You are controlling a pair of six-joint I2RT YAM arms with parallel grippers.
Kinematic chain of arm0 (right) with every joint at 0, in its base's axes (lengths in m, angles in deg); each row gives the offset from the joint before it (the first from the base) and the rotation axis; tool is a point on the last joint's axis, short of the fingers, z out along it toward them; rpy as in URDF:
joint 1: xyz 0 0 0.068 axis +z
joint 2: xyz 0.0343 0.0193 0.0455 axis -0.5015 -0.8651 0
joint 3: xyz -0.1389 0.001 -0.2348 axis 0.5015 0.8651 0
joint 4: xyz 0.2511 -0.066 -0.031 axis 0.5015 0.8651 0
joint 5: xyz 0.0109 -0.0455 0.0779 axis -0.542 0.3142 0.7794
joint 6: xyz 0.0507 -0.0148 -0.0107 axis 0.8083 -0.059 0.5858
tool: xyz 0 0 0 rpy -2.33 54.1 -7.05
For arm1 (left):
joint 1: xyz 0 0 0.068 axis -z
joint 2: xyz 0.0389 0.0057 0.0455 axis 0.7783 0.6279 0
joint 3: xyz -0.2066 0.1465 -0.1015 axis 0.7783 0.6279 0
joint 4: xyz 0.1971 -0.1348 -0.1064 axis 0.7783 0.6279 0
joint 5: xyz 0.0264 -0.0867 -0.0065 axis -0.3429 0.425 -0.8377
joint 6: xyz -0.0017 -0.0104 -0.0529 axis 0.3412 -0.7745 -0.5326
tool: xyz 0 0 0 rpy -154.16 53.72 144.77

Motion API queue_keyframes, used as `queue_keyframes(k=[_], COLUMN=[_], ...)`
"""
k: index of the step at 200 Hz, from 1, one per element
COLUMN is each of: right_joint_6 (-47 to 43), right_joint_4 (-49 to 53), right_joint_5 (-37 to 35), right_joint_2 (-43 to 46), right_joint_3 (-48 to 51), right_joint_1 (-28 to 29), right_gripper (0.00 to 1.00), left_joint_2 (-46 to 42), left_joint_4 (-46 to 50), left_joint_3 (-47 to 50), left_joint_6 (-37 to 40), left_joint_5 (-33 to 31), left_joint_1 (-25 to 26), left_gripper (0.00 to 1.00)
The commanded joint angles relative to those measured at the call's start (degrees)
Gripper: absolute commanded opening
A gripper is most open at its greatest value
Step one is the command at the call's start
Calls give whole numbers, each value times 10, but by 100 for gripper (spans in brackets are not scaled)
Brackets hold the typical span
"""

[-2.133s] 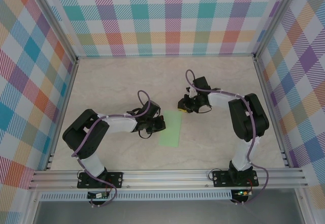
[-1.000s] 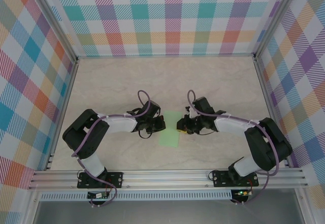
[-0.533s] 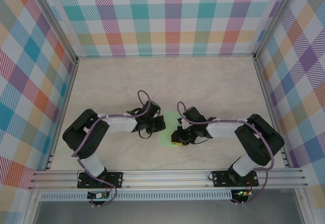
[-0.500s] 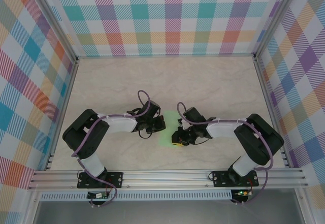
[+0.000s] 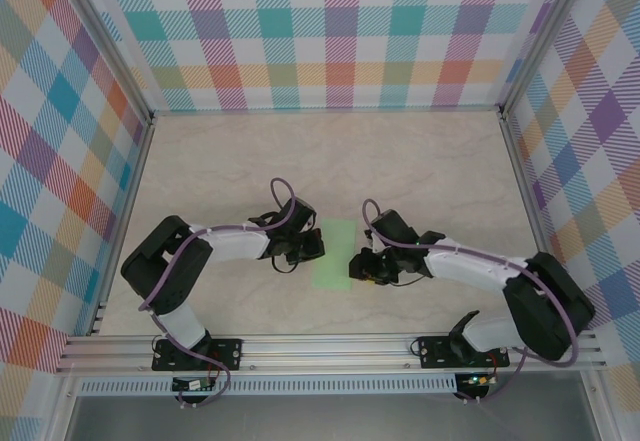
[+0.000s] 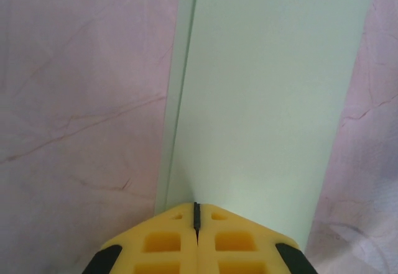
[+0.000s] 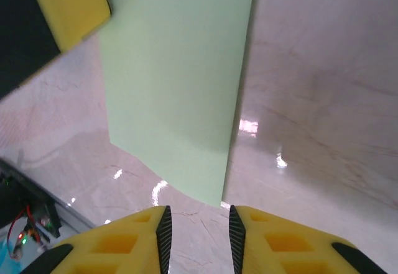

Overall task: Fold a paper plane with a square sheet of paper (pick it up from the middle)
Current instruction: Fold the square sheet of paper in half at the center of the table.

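Sheet of paper (image 5: 333, 253) lies folded in half, a long green strip flat on surface (image 5: 430, 161) btwn both hands. L hand (image 5: 311, 247) fingers pressed together, tips at sheet's left edge; can't tell if pinching it. R hand (image 5: 356, 266) fingers slightly apart, nothing btwn them, just off sheet's near right corner.

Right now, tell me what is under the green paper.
The paper lies flat on the marbled table. A lower layer of the same paper peeks out along one long edge. The table beneath it is hidden.
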Motion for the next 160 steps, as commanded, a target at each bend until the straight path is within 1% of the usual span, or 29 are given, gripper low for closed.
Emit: queue_keyframes(k=[1, 9, 15, 20, 25, 33, 44, 57, 71, 86, 93, 104, 116, 135, 149, 160], right_joint_6=[-3, 2, 5, 5, 4, -3, 30, 48, 72, 76, 77, 71, 67, 81, 85, 82], right_joint_4=[92, 103, 110, 119, 133, 165, 197, 155, 131, 120, 114, 90, 59, 36, 39, 36], right_joint_5=[-124, -147, -158, -160, -155, -139, -136, -106, -116, -121, -117, -92, -61, -35, -28, -24], right_joint_2=[38, 39, 32, 21, 6, -25, -61, -84, -96, -106, -110, -118, -127, -151, -171, -180], right_joint_3=[-38, -47, -56, -65, -76, -107, -138, -135, -132, -140, -143, -145, -145, -149, -157, -159], right_joint_1=[2, 2, 2, 2, 2, 0, 2, 2, 11, 18, 19, 19, 19, 19, 19, 19], right_gripper=[40, 53, 62, 65, 65, 65, 63, 58, 58, 58, 59, 58, 57, 55, 51, 50], left_joint_2=[-58, -76, -87, -96, -104, -115, -131, -148, -159, -168, -171, -174, -173, -160, -152, -147], left_joint_4=[43, 51, 58, 62, 64, 62, 51, 42, 43, 42, 43, 42, 41, 32, 25, 22], left_joint_3=[-16, -17, -16, -14, -10, -2, 14, 32, 47, 58, 62, 67, 70, 69, 68, 69], left_joint_6=[-9, -13, -15, -17, -18, -24, -34, -43, -48, -49, -49, -49, -49, -50, -53, -54], left_joint_5=[1, -10, -15, -16, -14, -6, 10, 26, 35, 47, 51, 52, 57, 68, 73, 74], left_joint_1=[6, 4, 1, -2, -6, -15, -26, -37, -47, -55, -57, -60, -62, -64, -64, -64], left_gripper=[13, 19, 22, 23, 25, 27, 28, 32, 33, 34, 35, 35, 36, 36, 36, 36])
